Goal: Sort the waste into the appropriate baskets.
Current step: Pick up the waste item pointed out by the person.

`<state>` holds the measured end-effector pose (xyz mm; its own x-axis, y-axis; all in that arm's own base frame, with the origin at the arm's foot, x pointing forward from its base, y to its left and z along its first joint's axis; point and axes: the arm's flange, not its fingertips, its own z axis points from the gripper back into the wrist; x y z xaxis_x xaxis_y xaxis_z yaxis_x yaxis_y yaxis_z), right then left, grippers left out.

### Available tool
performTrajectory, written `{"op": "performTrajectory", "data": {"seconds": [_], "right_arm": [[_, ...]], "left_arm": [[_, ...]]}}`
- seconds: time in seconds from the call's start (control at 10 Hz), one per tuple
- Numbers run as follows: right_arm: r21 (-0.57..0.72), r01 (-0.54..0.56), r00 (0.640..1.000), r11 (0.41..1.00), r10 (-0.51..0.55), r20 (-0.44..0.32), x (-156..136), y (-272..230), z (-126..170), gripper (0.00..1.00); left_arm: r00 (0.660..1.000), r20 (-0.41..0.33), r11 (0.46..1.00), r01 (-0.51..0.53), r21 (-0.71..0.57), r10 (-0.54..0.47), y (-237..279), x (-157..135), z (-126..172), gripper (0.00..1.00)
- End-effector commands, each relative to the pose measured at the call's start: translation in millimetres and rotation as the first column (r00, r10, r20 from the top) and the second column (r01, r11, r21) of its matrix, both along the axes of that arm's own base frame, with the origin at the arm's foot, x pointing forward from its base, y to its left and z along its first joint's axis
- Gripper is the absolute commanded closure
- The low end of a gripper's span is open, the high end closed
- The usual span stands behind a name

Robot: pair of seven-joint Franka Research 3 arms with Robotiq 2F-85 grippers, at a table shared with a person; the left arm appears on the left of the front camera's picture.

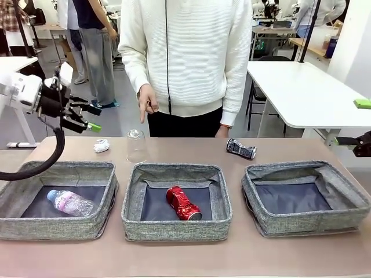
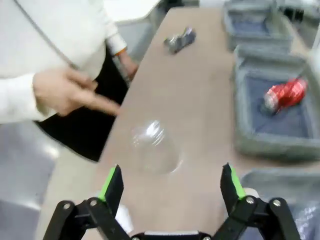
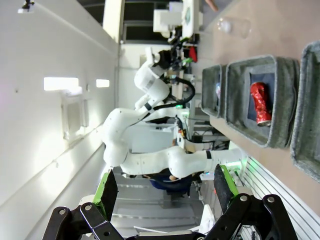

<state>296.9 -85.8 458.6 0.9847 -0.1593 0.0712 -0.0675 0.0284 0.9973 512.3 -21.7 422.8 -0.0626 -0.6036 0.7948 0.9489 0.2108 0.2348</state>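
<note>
Grey floor (image 1: pixel 120 123) beyond my left gripper (image 1: pixel 96 117), white table (image 1: pixel 301 87) far to its right, white wall (image 3: pixel 50 130) with lit panel (image 3: pixel 61 83) ahead of my right gripper (image 3: pixel 164 180)

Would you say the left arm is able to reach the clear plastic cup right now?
Probably yes: the left arm's fingers are open, and the clear plastic cup stands alone on bare table ahead; only the person's pointing hand is near.

Red can (image 1: pixel 184 203) – grey woven baskets (image 1: pixel 177 229), dark blue bottoms; blue-black can (image 1: pixel 241 149); white wad (image 1: pixel 102 146); pink-labelled bottle (image 1: pixel 71 202).
</note>
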Motion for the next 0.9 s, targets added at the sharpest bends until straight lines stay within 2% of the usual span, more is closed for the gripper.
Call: {"op": "performTrajectory", "data": {"seconds": [0.0, 0.5, 0.7, 0.8], "right_arm": [[0.02, 0.004, 1.0, 1.0, -0.004, 0.014, 1, 0, 3, 0.0], [0.02, 0.004, 1.0, 1.0, -0.004, 0.014, 1, 0, 3, 0.0], [0.02, 0.004, 1.0, 1.0, -0.004, 0.014, 1, 0, 3, 0.0], [0.02, 0.004, 1.0, 1.0, -0.004, 0.014, 1, 0, 3, 0.0]], "left_arm": [[0.993, -0.115, 0.992, 0.0, -0.127, -0.015, -10, -17, 11, 0.0], [0.994, -0.104, 0.995, 0.018, -0.101, -0.029, -13, -12, 8, 0.0], [0.991, -0.067, 0.985, 0.104, -0.141, -0.114, -34, 13, -43, 0.0], [1.0, 0.002, 0.995, -0.023, -0.099, 0.024, -39, 32, -59, 0.0]]}}
